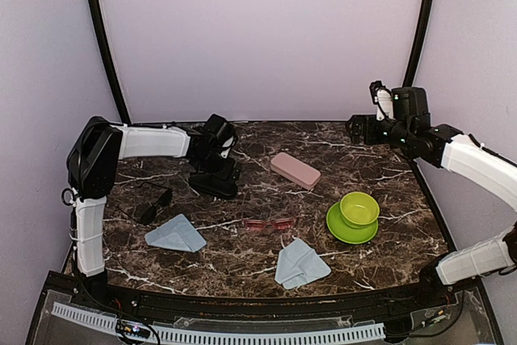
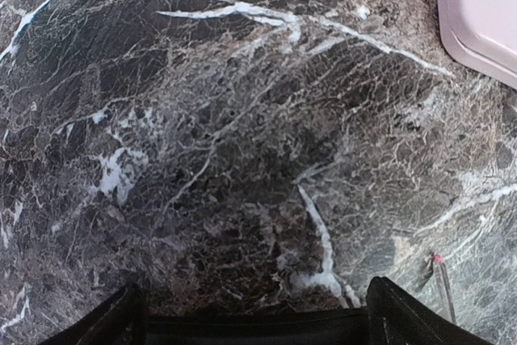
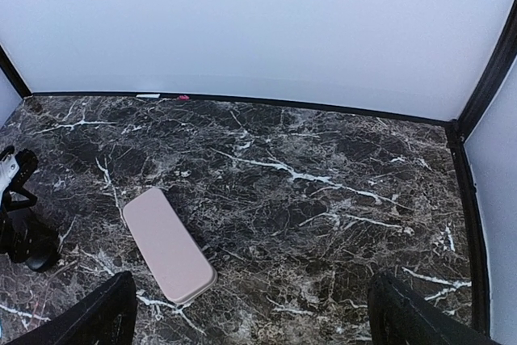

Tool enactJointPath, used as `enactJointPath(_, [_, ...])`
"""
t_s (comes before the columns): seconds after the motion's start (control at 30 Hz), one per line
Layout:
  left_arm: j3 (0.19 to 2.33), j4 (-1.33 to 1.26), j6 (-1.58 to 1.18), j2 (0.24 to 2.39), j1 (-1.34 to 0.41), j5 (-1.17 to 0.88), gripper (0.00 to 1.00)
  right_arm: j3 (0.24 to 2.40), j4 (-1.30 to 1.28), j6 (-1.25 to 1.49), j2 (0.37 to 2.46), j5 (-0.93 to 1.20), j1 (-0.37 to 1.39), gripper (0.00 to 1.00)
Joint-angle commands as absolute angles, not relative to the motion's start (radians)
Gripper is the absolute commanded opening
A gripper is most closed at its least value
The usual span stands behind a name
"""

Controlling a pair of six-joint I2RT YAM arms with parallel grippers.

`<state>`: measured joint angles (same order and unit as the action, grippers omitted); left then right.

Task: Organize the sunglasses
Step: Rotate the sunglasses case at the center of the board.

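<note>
The black sunglasses [image 1: 150, 204] lie at the left of the marble table. The red-pink sunglasses [image 1: 271, 224] lie near the middle front; a thin reddish rod [image 2: 441, 284] in the left wrist view looks like one of their temples. My left gripper [image 1: 215, 169] hangs low over a black oblong case [image 1: 215, 185]. Its jaws stand wide apart in the left wrist view [image 2: 254, 327], with a black edge [image 2: 250, 330] running between them. My right gripper [image 1: 356, 128] is raised at the back right, open and empty [image 3: 258, 321].
A pink oblong case [image 1: 294, 170] lies at the middle back and shows in both wrist views [image 2: 485, 14] [image 3: 168, 244]. A green bowl [image 1: 359, 208] sits on a green plate [image 1: 336, 228] at the right. Two light blue folded cloths [image 1: 176, 234] [image 1: 300, 264] lie along the front.
</note>
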<state>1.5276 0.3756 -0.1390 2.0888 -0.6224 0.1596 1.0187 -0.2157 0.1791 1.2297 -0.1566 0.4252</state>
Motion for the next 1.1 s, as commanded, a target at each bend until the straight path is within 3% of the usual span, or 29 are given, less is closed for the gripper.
enactJointPath(0.0, [1.557,0.47,-0.119,2.084,-0.646,0.211,0.97,1.002,-0.172,0.191,1.233,-0.145,0.433,1.0])
enactJointPath(0.4, [1.55,0.582,-0.114,2.073,-0.663,0.262,0.97,0.977,-0.168,0.199,1.216,-0.153,0.434,1.0])
enactJointPath(1.07, [1.378,0.528,-0.2,1.92,-0.721,0.322,0.99,0.938,-0.154,0.227,1.214,-0.133,0.434,1.0])
